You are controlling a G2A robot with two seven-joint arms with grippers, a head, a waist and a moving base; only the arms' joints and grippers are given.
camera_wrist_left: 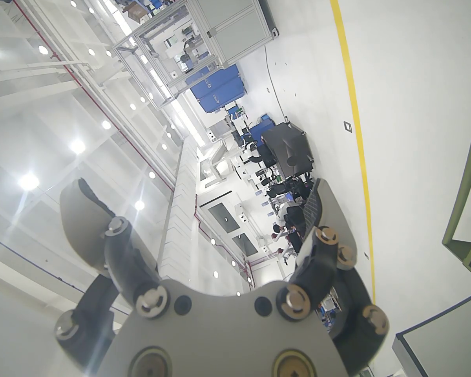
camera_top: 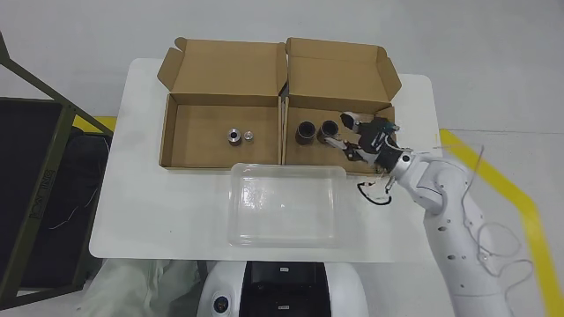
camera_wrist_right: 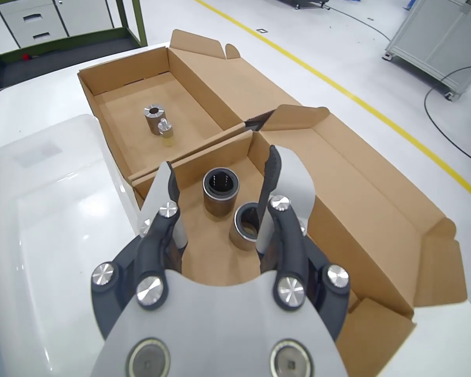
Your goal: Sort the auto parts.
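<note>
Two dark cylindrical sleeves (camera_wrist_right: 221, 194) (camera_wrist_right: 245, 227) stand upright in the right cardboard box (camera_wrist_right: 361, 182); from above they are sleeve (camera_top: 306, 130) and sleeve (camera_top: 328, 128). My right gripper (camera_wrist_right: 219, 160) hovers open high over the box, holding nothing, and one finger (camera_wrist_right: 267, 182) overlaps the nearer sleeve's rim. From above the right gripper (camera_top: 341, 131) is high over the right box (camera_top: 339, 75). The left box (camera_top: 220, 154) holds a silver cylinder (camera_top: 231, 136) and a small silver part (camera_top: 248, 136), also seen as cylinder (camera_wrist_right: 154, 118) and small part (camera_wrist_right: 165, 132). My left gripper (camera_wrist_left: 198, 198) is open, empty, facing the room.
A clear plastic bin (camera_top: 286, 202) lies on the white table (camera_top: 141, 185) in front of both boxes, below and beside my right gripper as the bin (camera_wrist_right: 55, 198). Both box lids stand open at the far side. A green metal rack (camera_wrist_right: 62, 9) stands past the table's left end.
</note>
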